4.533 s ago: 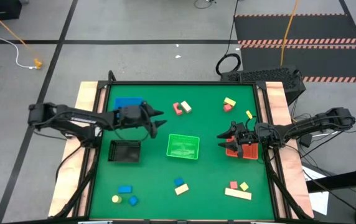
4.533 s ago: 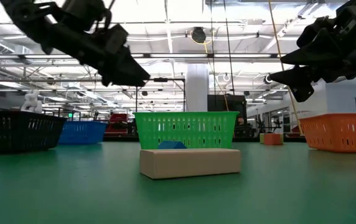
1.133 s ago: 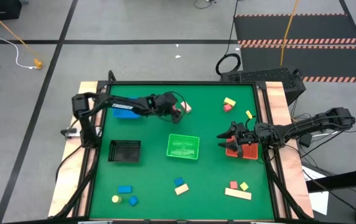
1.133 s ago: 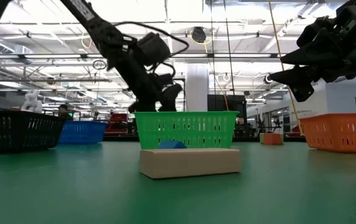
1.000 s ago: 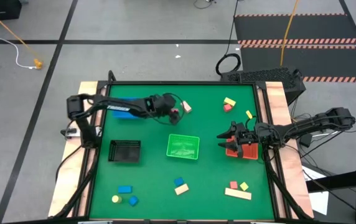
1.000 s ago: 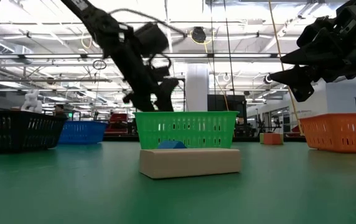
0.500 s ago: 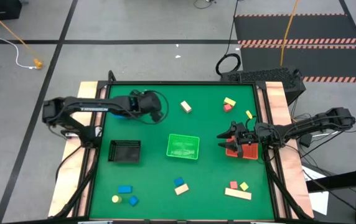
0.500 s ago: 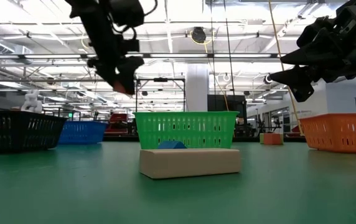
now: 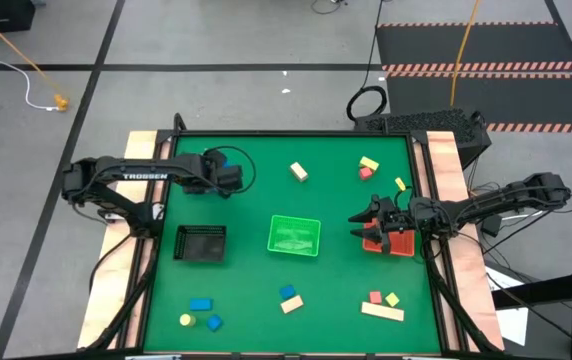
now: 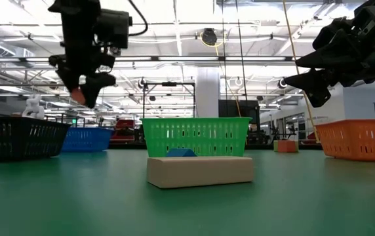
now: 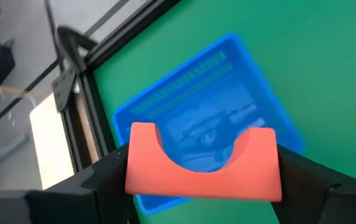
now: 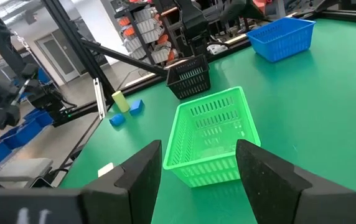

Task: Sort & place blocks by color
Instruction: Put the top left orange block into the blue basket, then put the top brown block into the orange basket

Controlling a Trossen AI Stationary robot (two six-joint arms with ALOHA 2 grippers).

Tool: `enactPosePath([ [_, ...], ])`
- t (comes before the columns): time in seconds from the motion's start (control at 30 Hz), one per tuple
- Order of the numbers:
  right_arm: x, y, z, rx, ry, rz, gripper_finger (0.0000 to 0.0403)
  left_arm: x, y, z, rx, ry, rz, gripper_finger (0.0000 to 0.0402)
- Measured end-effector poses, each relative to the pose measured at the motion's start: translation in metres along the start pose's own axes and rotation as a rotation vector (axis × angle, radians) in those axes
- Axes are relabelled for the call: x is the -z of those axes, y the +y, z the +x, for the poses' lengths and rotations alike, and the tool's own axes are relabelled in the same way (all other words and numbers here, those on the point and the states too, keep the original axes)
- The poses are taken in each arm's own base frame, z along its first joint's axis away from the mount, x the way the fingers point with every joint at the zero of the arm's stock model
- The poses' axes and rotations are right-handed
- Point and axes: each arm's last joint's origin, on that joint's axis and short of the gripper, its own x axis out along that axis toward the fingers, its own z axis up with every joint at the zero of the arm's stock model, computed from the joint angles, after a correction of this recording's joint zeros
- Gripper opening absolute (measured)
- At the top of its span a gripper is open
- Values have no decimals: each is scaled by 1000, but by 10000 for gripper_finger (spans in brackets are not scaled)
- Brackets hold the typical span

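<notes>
High view: table (image 9: 256, 290) seen from straight overhead, far off, whole mat and surrounding floor covered. Low view: set at mat level, aimed level across toward hall behind; tan bar (image 10: 200, 170) close to lens. Left wrist view: pointed down, close, blue bin (image 11: 209, 118) framed. Right wrist view: angled across mat. Green bin (image 12: 212, 140) shared by high, low, right wrist views.

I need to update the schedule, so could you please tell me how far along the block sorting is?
Barely begun: the green bin and black bin look empty. In hand: the left hand holds a red arch block over the blue bin. Left: the loose blocks on the table; the right hand waits open above the red bin.
</notes>
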Motion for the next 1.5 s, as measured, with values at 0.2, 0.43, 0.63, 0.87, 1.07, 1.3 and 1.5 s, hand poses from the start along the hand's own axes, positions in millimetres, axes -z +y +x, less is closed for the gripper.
enactPosePath([
  [0.2, -8, 2, 0, -4, -88, -47, 197, 11, 4, 34, -45, 43, -74, 285],
  [0.43, -17, 7, -2, -49, -191, -64, 197, 6, 7, 56, -20, 10, -179, 287],
  [0.63, -18, 7, -2, -54, -202, -63, 197, 4, 10, 61, -24, 12, -185, 320],
  [0.87, -29, 11, -5, -82, -325, -54, 197, 4, 11, 61, -26, 14, -183, 280],
  [1.07, -24, 2, -3, 169, -308, 4, 197, 3, 11, 60, -23, 15, -180, 240],
  [1.3, -54, 10, 12, 323, -254, -73, 197, -13, 7, 44, 24, -41, -154, 227],
  [1.5, -58, -6, 27, 556, -167, -41, 228, -22, 2, 28, 68, -91, -139, 227],
])
